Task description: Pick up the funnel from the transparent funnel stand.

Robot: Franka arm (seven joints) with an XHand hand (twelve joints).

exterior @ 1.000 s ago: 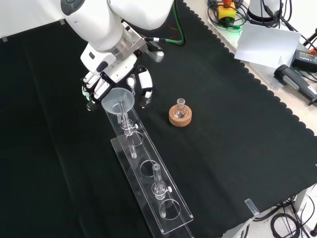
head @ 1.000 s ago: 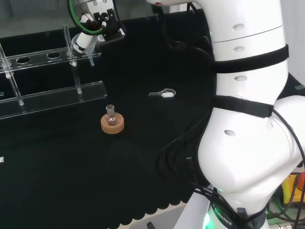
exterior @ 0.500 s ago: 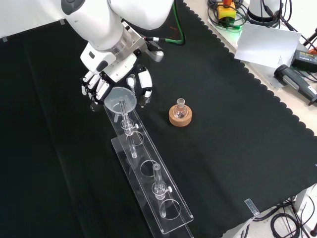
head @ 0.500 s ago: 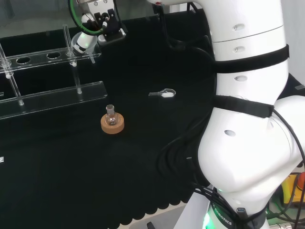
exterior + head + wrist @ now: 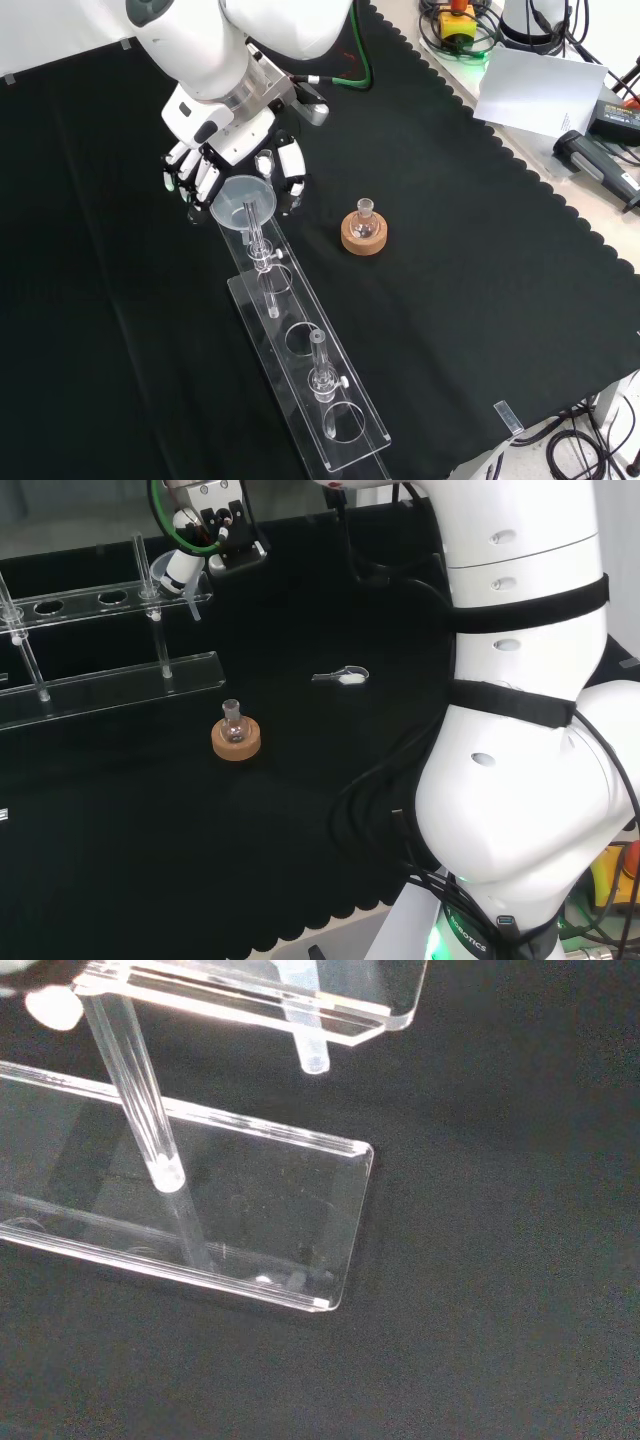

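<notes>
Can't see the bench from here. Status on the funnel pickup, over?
Hand fingers curled around funnel. Funnel stem still through the clear stand. Nothing in the way.

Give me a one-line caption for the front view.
Hand curled around a clear funnel at the end of the clear stand.

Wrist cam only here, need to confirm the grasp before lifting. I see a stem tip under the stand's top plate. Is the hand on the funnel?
Observer: Yes. In the front view the hand has its fingers curled round the bowl of the funnel, from both sides.
Operator: Funnel out of the stand?
Observer: No. Its stem passes down through the end hole of the funnel stand.
Operator: Anything close by?
Observer: A small flask on a cork ring, right of the stand in the front view, apart from it.
</notes>
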